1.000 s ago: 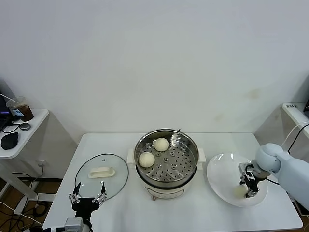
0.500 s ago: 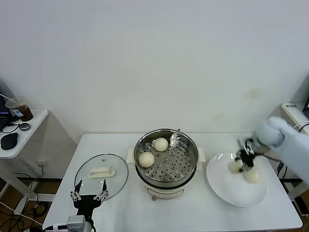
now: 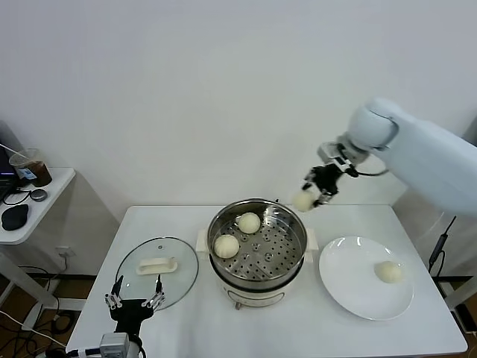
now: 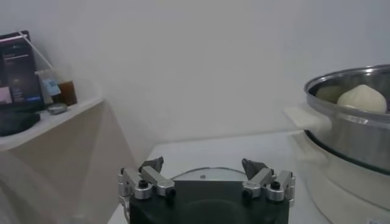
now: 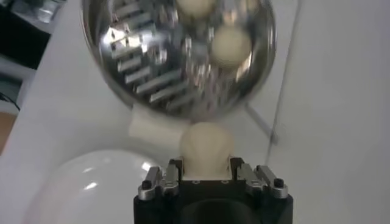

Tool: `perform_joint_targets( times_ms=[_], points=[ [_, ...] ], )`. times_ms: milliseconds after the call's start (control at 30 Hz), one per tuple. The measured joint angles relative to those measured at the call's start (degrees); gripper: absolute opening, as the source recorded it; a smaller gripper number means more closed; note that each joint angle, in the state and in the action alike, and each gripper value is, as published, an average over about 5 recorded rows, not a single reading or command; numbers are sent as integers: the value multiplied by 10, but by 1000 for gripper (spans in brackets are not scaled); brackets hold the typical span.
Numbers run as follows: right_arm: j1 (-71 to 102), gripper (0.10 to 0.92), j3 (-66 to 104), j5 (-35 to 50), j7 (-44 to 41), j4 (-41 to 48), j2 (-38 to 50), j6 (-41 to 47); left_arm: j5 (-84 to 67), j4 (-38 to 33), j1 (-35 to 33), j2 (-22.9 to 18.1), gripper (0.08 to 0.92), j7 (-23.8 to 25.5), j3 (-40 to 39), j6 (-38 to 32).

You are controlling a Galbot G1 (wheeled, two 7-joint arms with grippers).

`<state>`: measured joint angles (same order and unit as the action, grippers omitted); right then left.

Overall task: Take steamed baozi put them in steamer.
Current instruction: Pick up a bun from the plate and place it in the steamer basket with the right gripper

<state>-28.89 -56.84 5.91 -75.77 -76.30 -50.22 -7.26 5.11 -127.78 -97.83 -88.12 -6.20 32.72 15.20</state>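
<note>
My right gripper is shut on a cream-white baozi and holds it in the air just past the steamer's back right rim; the bun also shows in the right wrist view. The shiny steel steamer stands mid-table on its white base. Two baozi lie inside it, one at the back and one at the left; both show in the right wrist view. One more baozi rests on the white plate at the right. My left gripper is open and empty, held above the table's front left.
The glass lid with a white handle lies flat left of the steamer, just beyond my left gripper. A side shelf at the far left holds a cup of dark drink and small items. The white wall is close behind.
My right gripper took one baozi off the plate, lifted it and carried it left and back to the steamer's far right rim. The left arm has barely moved.
</note>
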Motion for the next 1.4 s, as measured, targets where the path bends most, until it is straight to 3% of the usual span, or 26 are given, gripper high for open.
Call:
perform_joint_targets(
  times_ms=[267, 600, 1233, 1400],
  points=[
    [-10, 475, -63, -67, 43, -43, -42, -161, 1, -2, 2, -4, 823, -2, 1, 0],
    [8, 475, -107, -154, 84, -85, -89, -273, 1, -8, -1, -5, 823, -3, 0, 0],
    [30, 475, -149, -198, 111, -102, -136, -327, 0, -11, 0, -5, 823, -3, -2, 0],
    [27, 556, -152, -200, 116, -106, -136, -323, 0, -13, 0, -5, 823, -3, -2, 0]
  ],
)
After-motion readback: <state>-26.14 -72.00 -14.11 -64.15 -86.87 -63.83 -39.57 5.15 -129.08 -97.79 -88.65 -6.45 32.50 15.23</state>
